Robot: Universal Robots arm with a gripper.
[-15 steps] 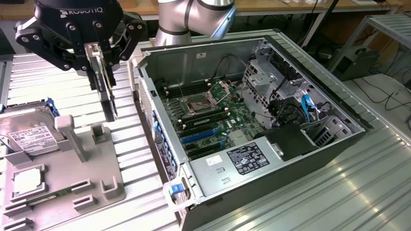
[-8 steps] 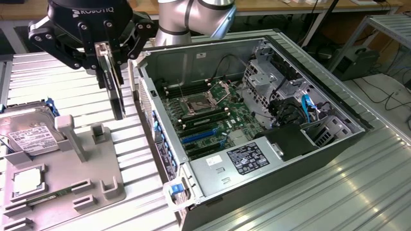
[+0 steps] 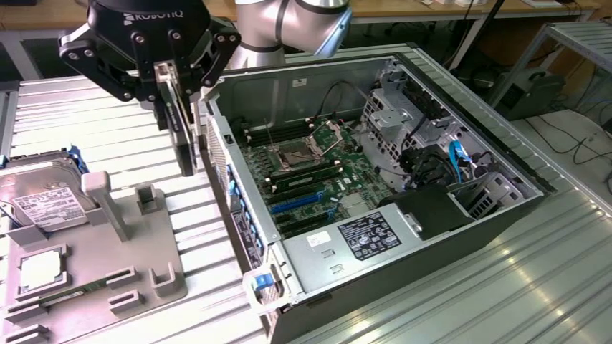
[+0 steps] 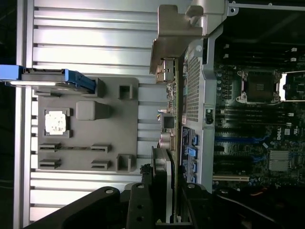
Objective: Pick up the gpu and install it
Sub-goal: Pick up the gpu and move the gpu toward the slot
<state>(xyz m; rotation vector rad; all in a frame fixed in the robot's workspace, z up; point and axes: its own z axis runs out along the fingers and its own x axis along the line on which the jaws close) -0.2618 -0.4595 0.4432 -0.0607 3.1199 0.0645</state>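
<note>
Gripper (image 3: 177, 82) clamped on the upper edge of the graphics card (image 3: 183, 143), which hangs upright in the air just outside the open computer case's wall (image 3: 226, 154), between the case and a grey parts tray (image 3: 96, 244).

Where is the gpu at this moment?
The slim dark gpu card hangs upright, held by the black gripper, at the exterior view's left of the open metal computer case, between its wall and the grey parts tray.
</note>
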